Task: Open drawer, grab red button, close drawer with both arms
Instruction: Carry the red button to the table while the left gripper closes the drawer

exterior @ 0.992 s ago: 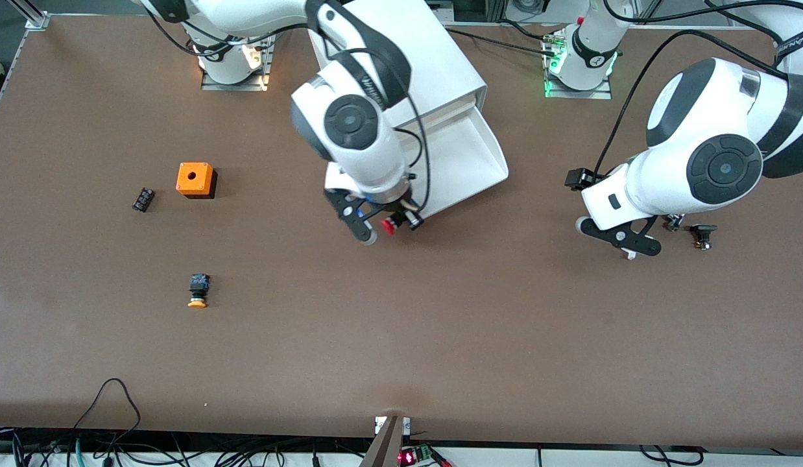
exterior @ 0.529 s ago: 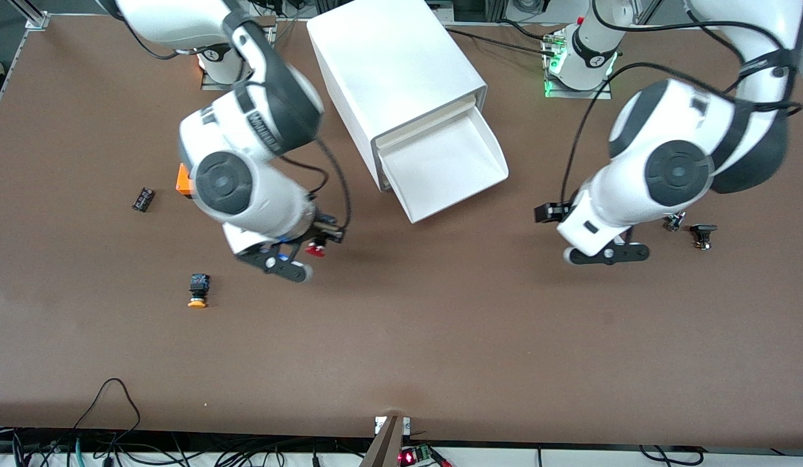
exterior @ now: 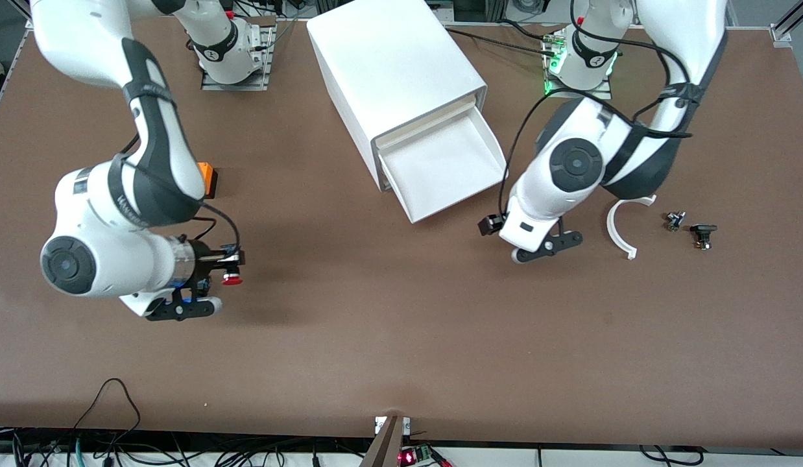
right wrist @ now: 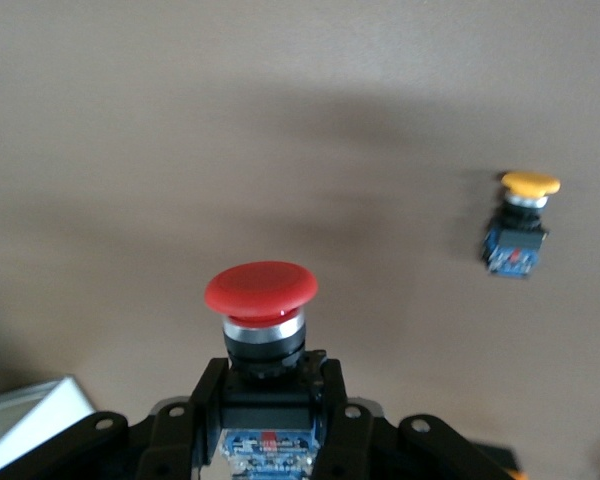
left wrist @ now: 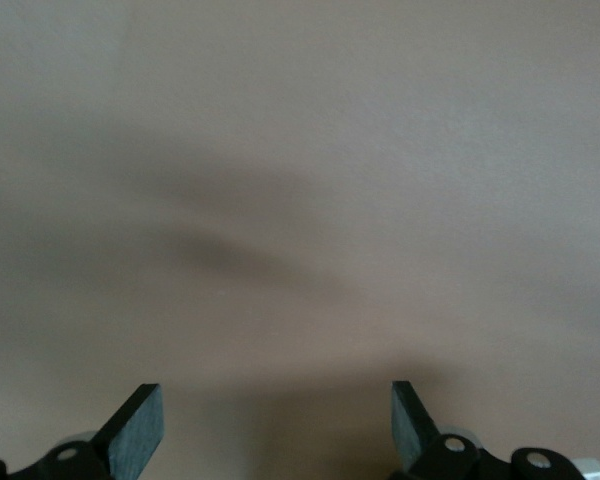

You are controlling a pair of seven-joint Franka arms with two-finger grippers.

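The drawer [exterior: 448, 167] stands pulled out of the white cabinet [exterior: 395, 65] and looks empty inside. My right gripper [exterior: 215, 283] is shut on the black-blue body of the red-capped button [exterior: 231, 279] and holds it over bare table toward the right arm's end. In the right wrist view the button [right wrist: 260, 288] sits between the fingers of the right gripper [right wrist: 270, 400], cap pointing outward. My left gripper [exterior: 547, 248] is open and empty, high over the table beside the drawer's front corner. The left wrist view shows the left gripper [left wrist: 277, 425] over bare table.
An orange-yellow capped button [right wrist: 520, 225] lies on the table close to my right gripper. An orange box [exterior: 207, 179] is half hidden by the right arm. A white curved piece [exterior: 621, 228] and two small dark parts [exterior: 703, 233] lie toward the left arm's end.
My right gripper carried the red button away from the drawer toward the right arm's end of the table. My left gripper moved in toward the drawer's front corner, uncovering the white curved piece.
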